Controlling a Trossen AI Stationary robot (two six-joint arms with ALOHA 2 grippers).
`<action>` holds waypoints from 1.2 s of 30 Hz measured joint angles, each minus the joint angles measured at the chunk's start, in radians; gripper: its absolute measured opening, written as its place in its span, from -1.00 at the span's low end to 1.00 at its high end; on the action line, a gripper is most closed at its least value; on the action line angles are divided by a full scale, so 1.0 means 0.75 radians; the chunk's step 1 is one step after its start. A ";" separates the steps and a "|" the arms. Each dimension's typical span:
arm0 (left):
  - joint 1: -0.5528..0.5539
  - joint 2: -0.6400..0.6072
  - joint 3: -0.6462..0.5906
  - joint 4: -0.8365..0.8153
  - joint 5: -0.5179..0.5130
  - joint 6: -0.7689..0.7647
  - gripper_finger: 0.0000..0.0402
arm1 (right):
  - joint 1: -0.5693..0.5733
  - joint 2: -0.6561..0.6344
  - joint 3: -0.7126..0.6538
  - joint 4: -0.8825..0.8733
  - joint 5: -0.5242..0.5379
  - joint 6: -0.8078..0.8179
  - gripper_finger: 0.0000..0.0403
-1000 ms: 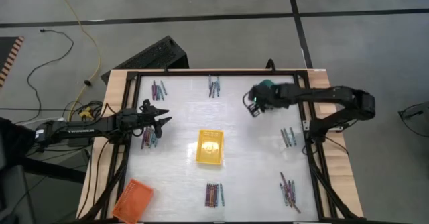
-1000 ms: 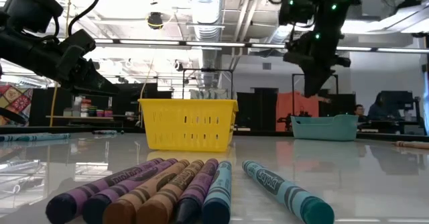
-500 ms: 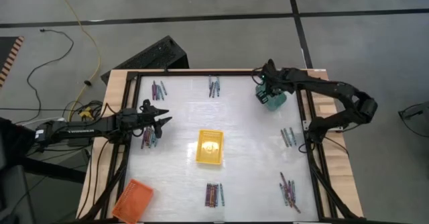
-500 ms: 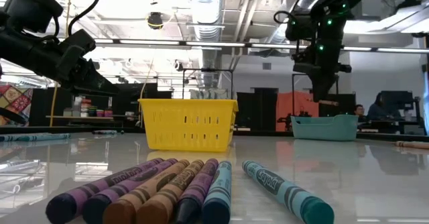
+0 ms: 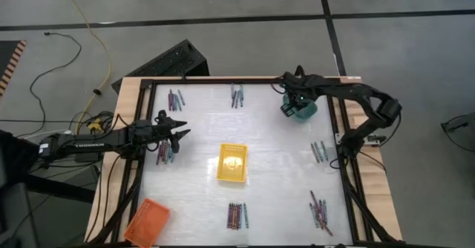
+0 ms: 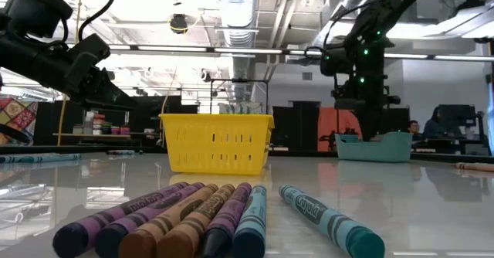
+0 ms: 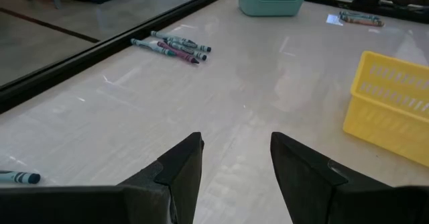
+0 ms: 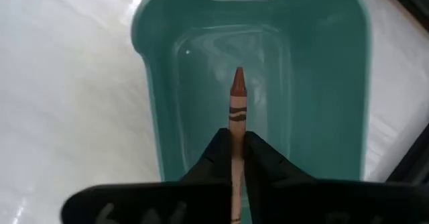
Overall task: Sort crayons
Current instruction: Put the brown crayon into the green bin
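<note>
Orange-brown crayon (image 8: 236, 110), seen from both wrists, sits pinched in the right hand (image 8: 233, 143) above the teal tray (image 8: 328, 83).

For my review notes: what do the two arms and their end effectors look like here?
Both arms are dark, jointed and slim. The left end effector has two black, wedge-shaped fingers tapering to blunt tips; cables trail along its arm in the high view. The right end effector has matching black fingers, and small green lights glow on its wrist in the low view.
</note>
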 joint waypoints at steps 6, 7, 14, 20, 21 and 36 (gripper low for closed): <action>0.000 0.000 0.000 0.000 0.000 -0.001 -0.17 | -0.005 0.004 0.000 0.009 0.002 0.005 -0.67; 0.000 0.000 0.000 0.000 0.000 -0.001 -0.17 | -0.005 -0.008 0.000 0.011 0.003 0.009 -0.65; 0.000 0.000 0.000 0.000 0.000 0.000 -0.17 | 0.009 -0.139 0.000 -0.012 0.005 0.046 -0.61; 0.000 0.000 0.000 0.000 0.000 -0.001 -0.17 | 0.096 -0.316 0.000 -0.099 0.008 0.140 -0.61; 0.000 0.000 0.000 0.000 0.000 -0.001 -0.17 | 0.124 -0.348 0.000 -0.119 0.008 0.164 -0.61; 0.000 0.000 0.000 0.000 0.003 -0.005 -0.17 | 0.882 -0.561 -0.007 -0.485 0.049 0.954 -0.61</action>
